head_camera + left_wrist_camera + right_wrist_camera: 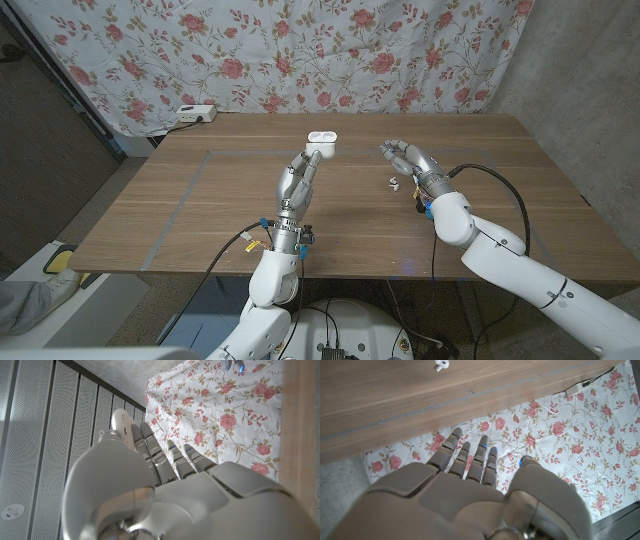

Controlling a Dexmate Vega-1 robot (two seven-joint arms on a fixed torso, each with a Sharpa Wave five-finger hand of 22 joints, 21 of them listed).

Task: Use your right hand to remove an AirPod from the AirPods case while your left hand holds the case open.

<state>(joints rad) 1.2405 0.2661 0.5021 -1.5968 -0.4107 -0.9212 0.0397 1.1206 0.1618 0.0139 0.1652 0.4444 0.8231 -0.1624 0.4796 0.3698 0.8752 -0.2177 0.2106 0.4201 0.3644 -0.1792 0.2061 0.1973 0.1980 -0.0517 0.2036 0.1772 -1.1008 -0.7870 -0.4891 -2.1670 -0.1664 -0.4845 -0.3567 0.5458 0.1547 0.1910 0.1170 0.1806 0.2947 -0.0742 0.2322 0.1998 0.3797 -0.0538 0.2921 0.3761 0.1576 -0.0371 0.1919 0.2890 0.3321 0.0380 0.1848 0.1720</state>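
A white power strip sits at the far left of the wooden table. A rose-patterned curtain hangs behind.

Bare table lies open between the two robot hands except for a small white earbud at about 9 o'clock from the right robot hand.
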